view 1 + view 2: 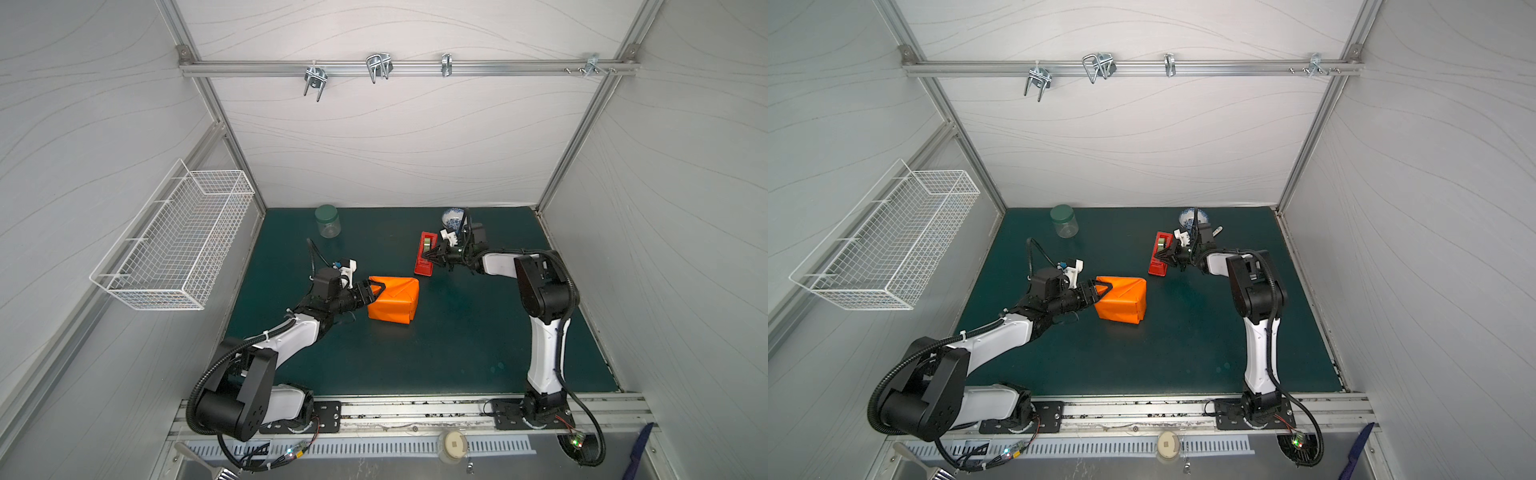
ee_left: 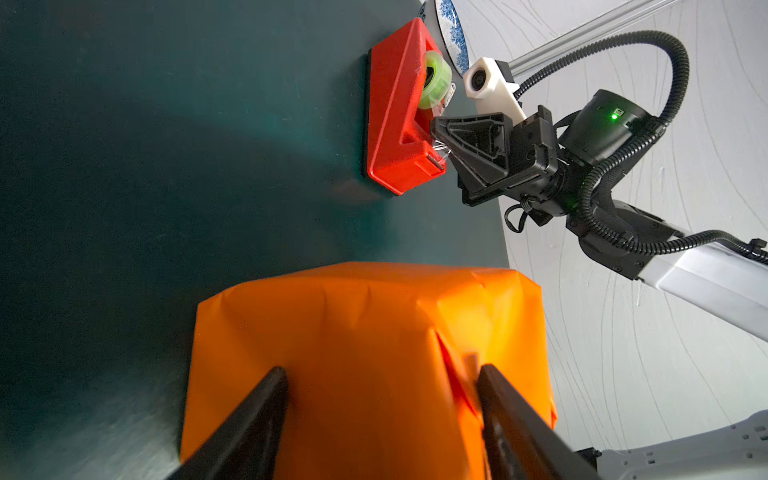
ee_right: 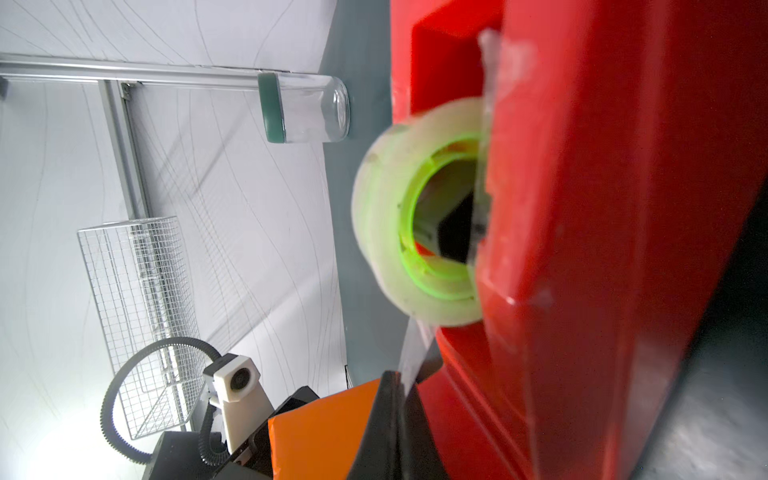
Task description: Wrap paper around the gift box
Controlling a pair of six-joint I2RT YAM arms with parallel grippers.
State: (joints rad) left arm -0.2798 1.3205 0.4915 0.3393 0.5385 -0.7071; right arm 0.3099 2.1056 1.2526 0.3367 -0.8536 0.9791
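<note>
- The bright orange paper (image 1: 392, 301) covers the gift box completely; none of the box itself shows.
- This wrapped parcel lies flat near the middle of the dark green worktop (image 1: 457, 340), slightly left of centre.
- In both top views its footprint looks almost square, so no long axis stands out. Its edges sit slightly askew to the worktop's edges.
- Fold creases cross its top, and its left end faces the left tool.
- The left tool (image 1: 376, 291) is spread at that left end. In the left wrist view its two black fingers (image 2: 257, 415) stand apart against the paper, one beside a folded seam.
- The narrow red plastic tape dispenser (image 1: 426, 253) stands just far-right of the parcel, not touching it. Its long axis runs near to far, with the pale tape roll (image 3: 399, 232) at the far end.
- The right tool (image 1: 429, 259) reaches in from the right, its fingers pressed together on a clear tape strip (image 3: 411, 353) near the dispenser's middle.
- A clear jar with a green lid (image 1: 327, 222) stands far left, and a blue-and-white bowl (image 1: 452, 216) far right.
</note>
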